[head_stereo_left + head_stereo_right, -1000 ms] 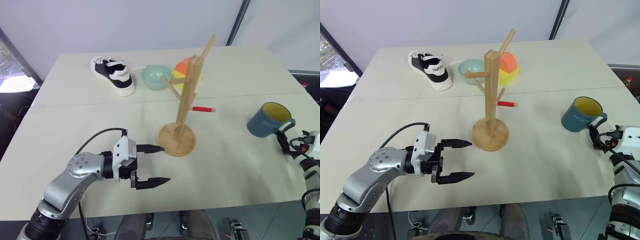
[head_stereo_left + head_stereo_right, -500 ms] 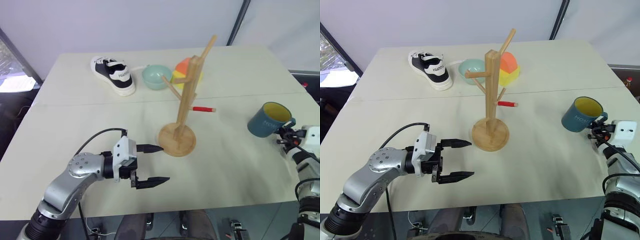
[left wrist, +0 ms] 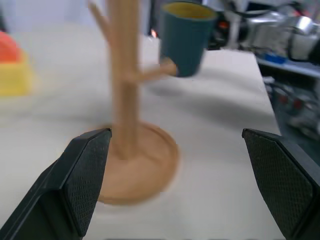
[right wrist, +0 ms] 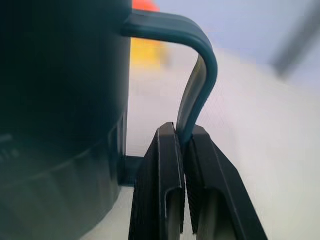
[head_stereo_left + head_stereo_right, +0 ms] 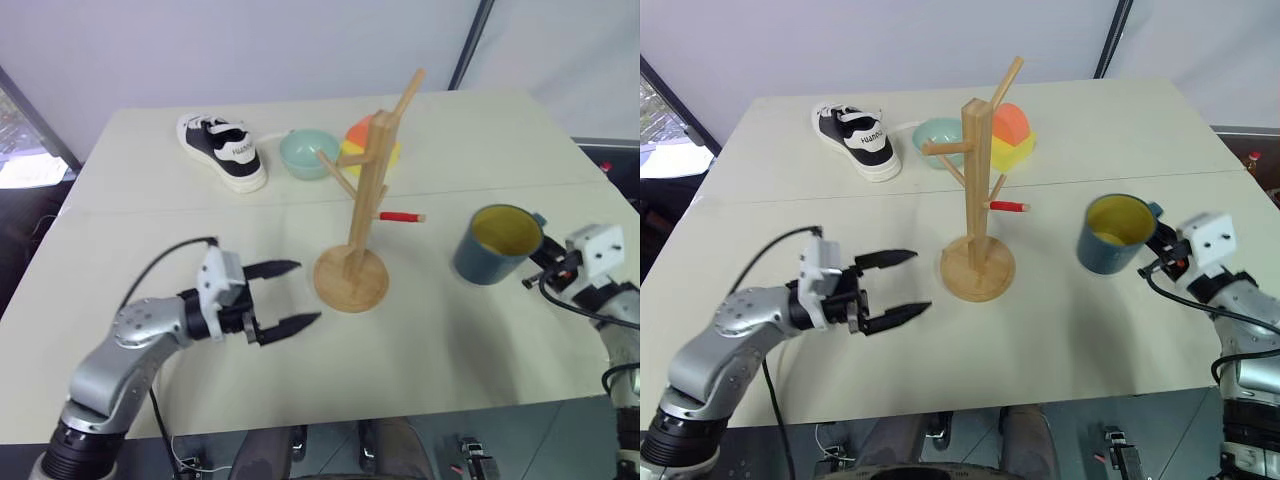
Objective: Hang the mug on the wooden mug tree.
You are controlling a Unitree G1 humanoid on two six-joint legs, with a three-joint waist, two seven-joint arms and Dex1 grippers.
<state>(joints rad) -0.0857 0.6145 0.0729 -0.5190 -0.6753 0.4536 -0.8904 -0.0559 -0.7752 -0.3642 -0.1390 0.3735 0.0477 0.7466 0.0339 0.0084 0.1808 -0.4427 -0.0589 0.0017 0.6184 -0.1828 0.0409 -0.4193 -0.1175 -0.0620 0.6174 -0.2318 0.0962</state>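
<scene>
Now the right gripper (image 4: 184, 150) pinches the loop handle of the mug (image 5: 497, 245) between its 2 pressed-together fingers, at right of center in the head views. Its yellow mouth faces up, handle toward the right edge. Near it, at center, the wooden mug tree (image 5: 362, 200) stands upright. At lower left, the left gripper (image 5: 290, 296) is spread wide, pointing toward the tree's base.

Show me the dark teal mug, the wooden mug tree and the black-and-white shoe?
Dark teal mug with yellow inside (image 5: 492, 259), left eye view, on its outer wall.
Wooden mug tree (image 5: 365, 215), left eye view, on its post.
Black-and-white shoe (image 5: 862, 141), right eye view, on its upper.
</scene>
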